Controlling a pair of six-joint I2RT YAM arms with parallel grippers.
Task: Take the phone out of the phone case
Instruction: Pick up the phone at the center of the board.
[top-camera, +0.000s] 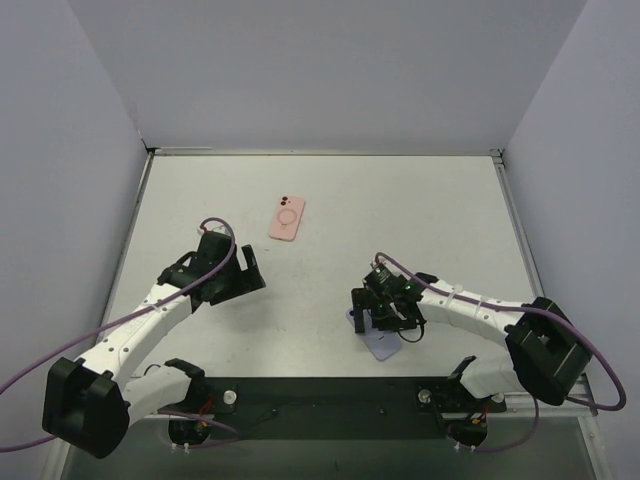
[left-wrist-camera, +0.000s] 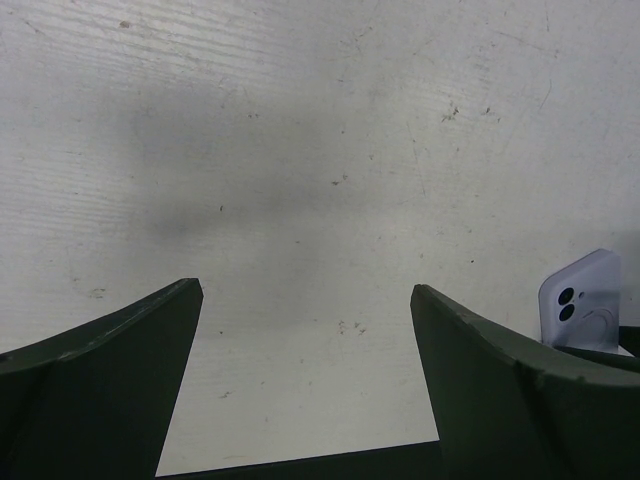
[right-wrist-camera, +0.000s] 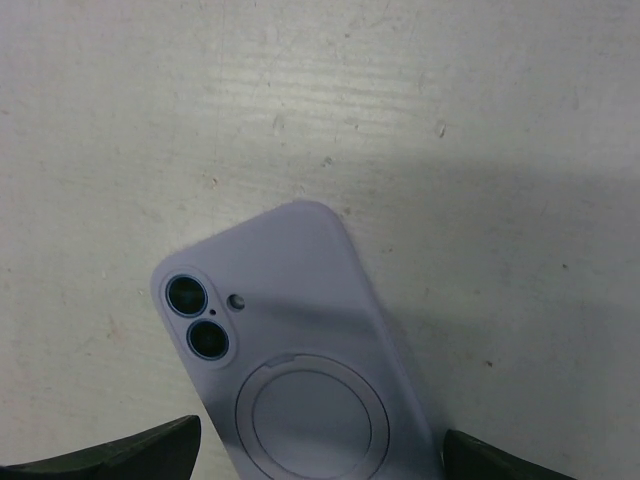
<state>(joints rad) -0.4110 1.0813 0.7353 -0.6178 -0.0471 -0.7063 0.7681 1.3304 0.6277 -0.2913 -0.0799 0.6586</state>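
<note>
The lavender phone case was cut off at its lower end by the frame edge in the right wrist view, and from above was largely hidden beneath the right gripper; whether a phone sat inside could not be told; it lay back up on the table, right of centre and towards the near edge, its long axis running between the fingers, lens end pointing away from the wrist; the jaws were spread wider than the case, contact not discernible; the left gripper was spread wide above the table, holding nothing; a pink phone-shaped item lay farther off.
</note>
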